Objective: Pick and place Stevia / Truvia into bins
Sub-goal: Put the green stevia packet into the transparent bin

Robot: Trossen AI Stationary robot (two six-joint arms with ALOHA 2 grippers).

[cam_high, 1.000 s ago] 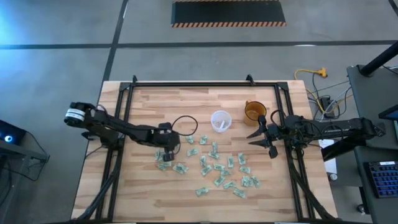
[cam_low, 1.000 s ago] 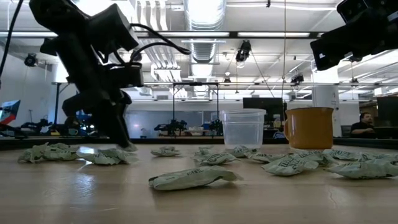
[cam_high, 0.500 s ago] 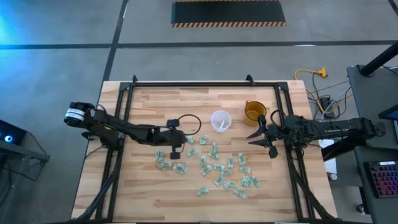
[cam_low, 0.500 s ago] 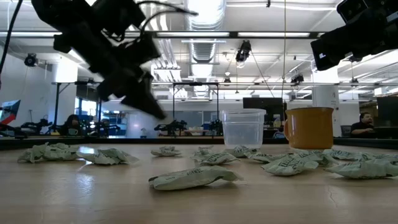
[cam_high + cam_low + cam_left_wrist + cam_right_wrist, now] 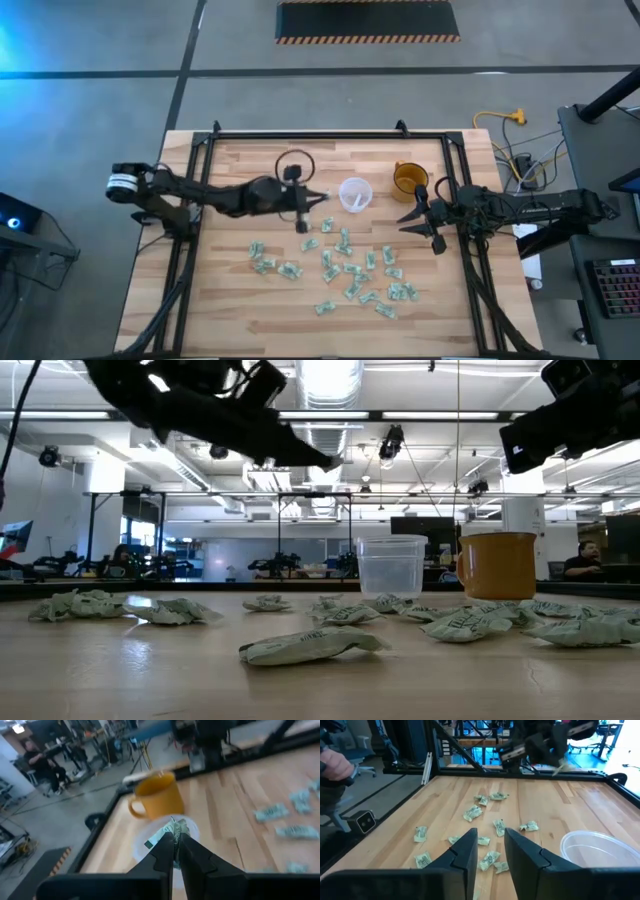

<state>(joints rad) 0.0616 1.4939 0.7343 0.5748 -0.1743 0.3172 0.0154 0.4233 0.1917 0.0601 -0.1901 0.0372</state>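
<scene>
Many pale green and white sachets (image 5: 345, 265) lie flat on the wooden table, near and right of its middle; they show in the low view as sachets (image 5: 312, 646) too. The clear cup (image 5: 355, 194) stands upright beside the orange cup (image 5: 408, 180). My left gripper (image 5: 322, 198) hangs in the air just left of the clear cup's rim, shut on one sachet (image 5: 176, 826). My right gripper (image 5: 404, 220) waits open at the table's right, near the orange cup, touching nothing. My left gripper pinches one sachet between its two fingertips (image 5: 167, 845). The sachet's free end (image 5: 175, 824) sticks out past them. The fingers come from the table's left, slanting slightly downward. The sachet is lifted clear, high above the table beside the clear cup's rim.
A black metal frame (image 5: 205, 150) runs along the table's left, far and right edges. The orange cup (image 5: 497, 565) stands right of the clear cup (image 5: 391, 565). Bare wood lies at the table's far left. A person's hand (image 5: 335, 765) shows beyond the table.
My left gripper has shut, risen from the sachets at the table's left-middle, and swung toward the far right to the clear cup. It has tipped from pointing down to nearly level, carrying one sachet up clear of the table. The right arm has kept still.
</scene>
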